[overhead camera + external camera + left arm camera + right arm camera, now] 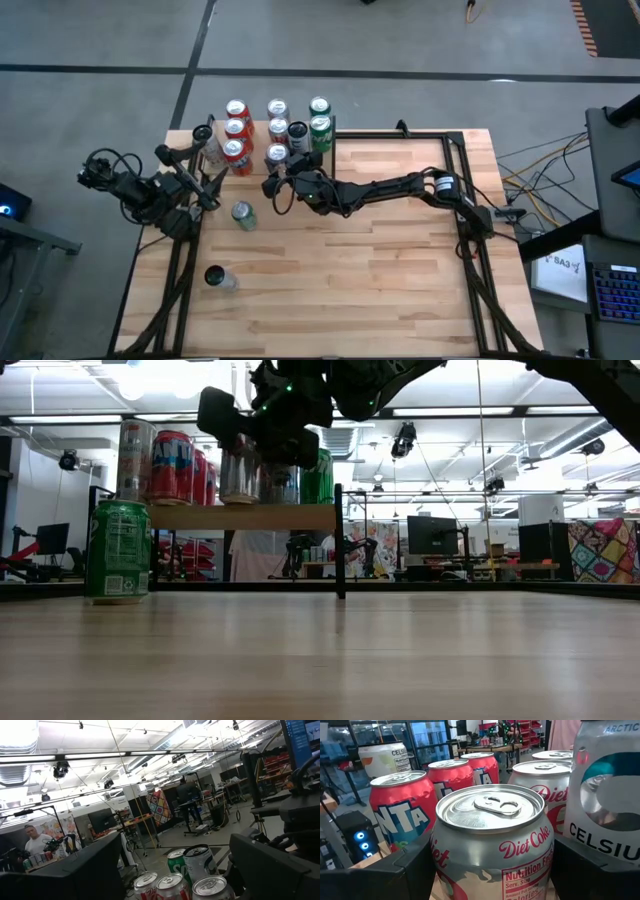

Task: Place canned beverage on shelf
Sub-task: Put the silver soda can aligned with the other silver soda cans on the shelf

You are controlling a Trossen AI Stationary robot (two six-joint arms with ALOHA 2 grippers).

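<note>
Aluminium, thin-walled and smooth, is what the right gripper has between its fingers: a silver Diet Coke can standing upright at the front edge of the shelf, which sits at the table's far left corner. Both dark fingers flank the can's sides, spread about to its width, and I cannot tell from where I stand whether they are pressing it or have just let go. I would judge a can like this stiff enough if full but easy to dent if squeezed hard, slick to the touch, and best held low on the cylinder wall, squarely across the middle (never by the rim or tab).

Writing is plentiful. The held can reads "Diet Coke" with a "Nutrition Facts" panel beneath; a second Diet Coke can stands behind it. Red Fanta cans show "NTA" alongside, and a pale Celsius can reads "CELSIU" with "ARCTIC" above.

Off the shelf, a green can stands on the table near its left edge, and another can stands nearer the front-left corner.

Over the table's left edge hangs the left gripper, fingers spread wide and empty.
</note>
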